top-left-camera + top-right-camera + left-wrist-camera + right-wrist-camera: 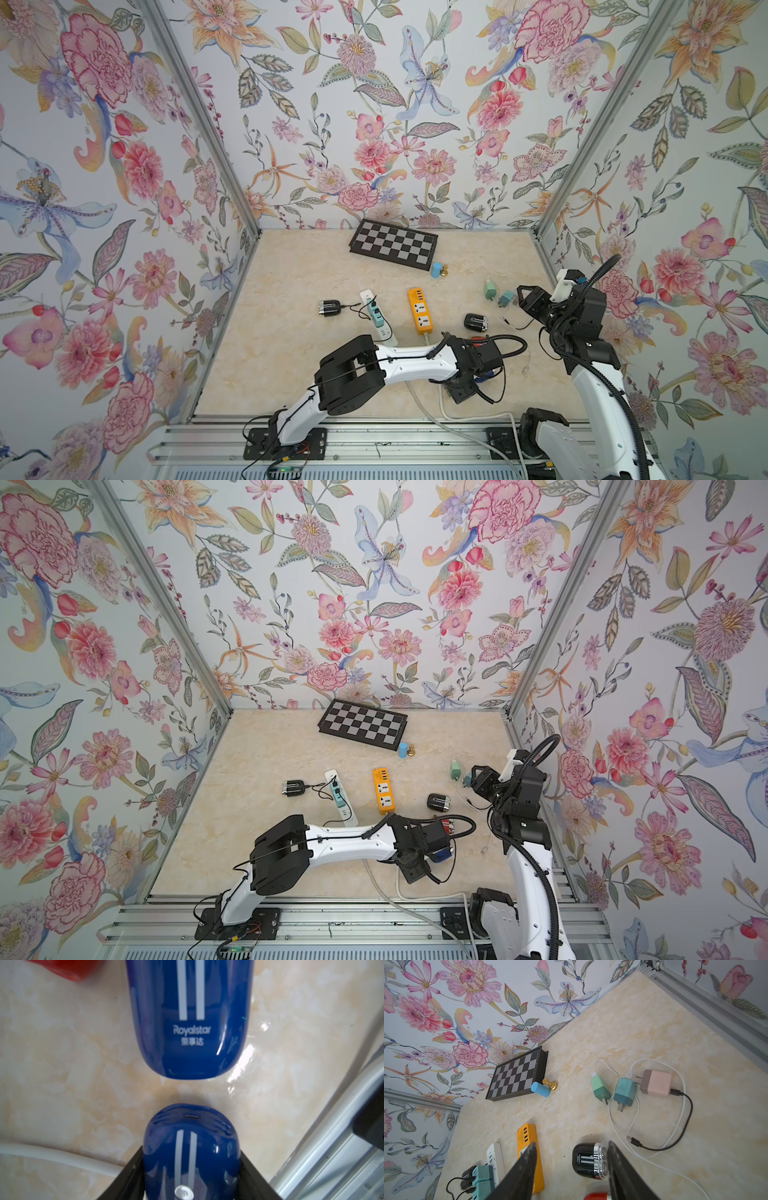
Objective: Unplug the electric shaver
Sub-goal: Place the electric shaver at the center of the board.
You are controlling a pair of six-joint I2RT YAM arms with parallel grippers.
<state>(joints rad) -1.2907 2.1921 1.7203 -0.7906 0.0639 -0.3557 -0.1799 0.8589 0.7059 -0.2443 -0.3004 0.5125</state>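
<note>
Cream marbled tabletop (pixel 291 374), boxed by floral-papered walls (pixel 374 104); the left gripper (pixel 191 1153) clasps a blue shaver (pixel 190 1136). The right gripper (pixel 572 1144) hangs parted, empty.

In both top views the left arm (pixel 415 361) hides nearly all that lies just past the cord end of the orange power strip (pixel 420 311). Only an edge of a red thing (pixel 447 825) and a blue sliver (pixel 441 854) show there, too little to tell which shaver it is. In the left wrist view the gripped shaver (pixel 190 1157) runs off one edge and the loose shaver (pixel 190 1022) off the opposite edge. The red thing is a blurred corner.
</note>
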